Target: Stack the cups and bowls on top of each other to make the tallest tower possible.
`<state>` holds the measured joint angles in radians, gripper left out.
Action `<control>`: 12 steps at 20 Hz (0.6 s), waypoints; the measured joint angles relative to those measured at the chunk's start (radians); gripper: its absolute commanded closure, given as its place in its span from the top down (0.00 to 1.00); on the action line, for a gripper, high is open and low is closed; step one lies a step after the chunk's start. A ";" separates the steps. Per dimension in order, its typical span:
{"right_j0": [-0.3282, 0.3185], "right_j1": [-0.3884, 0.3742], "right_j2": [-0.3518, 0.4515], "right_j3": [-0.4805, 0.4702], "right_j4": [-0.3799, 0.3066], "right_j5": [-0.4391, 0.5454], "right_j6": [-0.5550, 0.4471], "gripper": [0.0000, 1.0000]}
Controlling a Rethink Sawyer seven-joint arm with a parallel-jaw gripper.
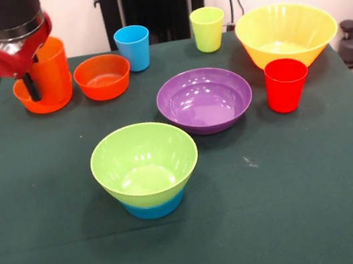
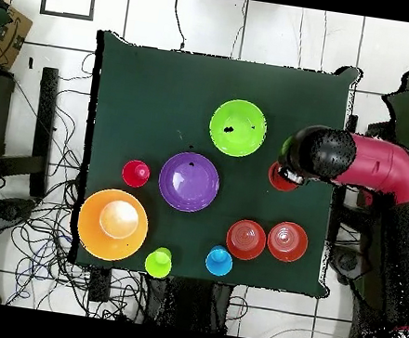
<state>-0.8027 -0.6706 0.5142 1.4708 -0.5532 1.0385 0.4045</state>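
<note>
The tower is a lime green bowl (image 1: 144,161) standing on a small blue bowl (image 1: 155,208) at the table's front centre; it also shows in the overhead view (image 2: 237,128). An orange cup (image 1: 51,63) is in the air in front of a small orange bowl (image 1: 42,100) at the far left. My gripper (image 1: 33,91) holds that cup by its rim. In the overhead view my gripper (image 2: 282,176) sits over the cup, apart from the bowl (image 2: 287,242). A second orange bowl (image 1: 103,76), light blue cup (image 1: 133,48), yellow-green cup (image 1: 208,28), yellow bowl (image 1: 285,32), red cup (image 1: 286,84) and purple bowl (image 1: 205,100) stand separately.
The dark green cloth (image 1: 297,206) covers the table. The arm (image 2: 377,168) reaches in over the table's edge. Cables and a chair base lie on the floor around the table.
</note>
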 measured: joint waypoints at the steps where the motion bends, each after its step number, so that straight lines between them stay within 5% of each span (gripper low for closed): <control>1: 0.002 -0.008 0.000 0.013 0.012 -0.008 0.000 0.00; 12: 0.047 -0.033 -0.004 0.111 0.062 -0.152 0.011 0.00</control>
<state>-0.7559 -0.7038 0.5104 1.5814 -0.4914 0.8867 0.4159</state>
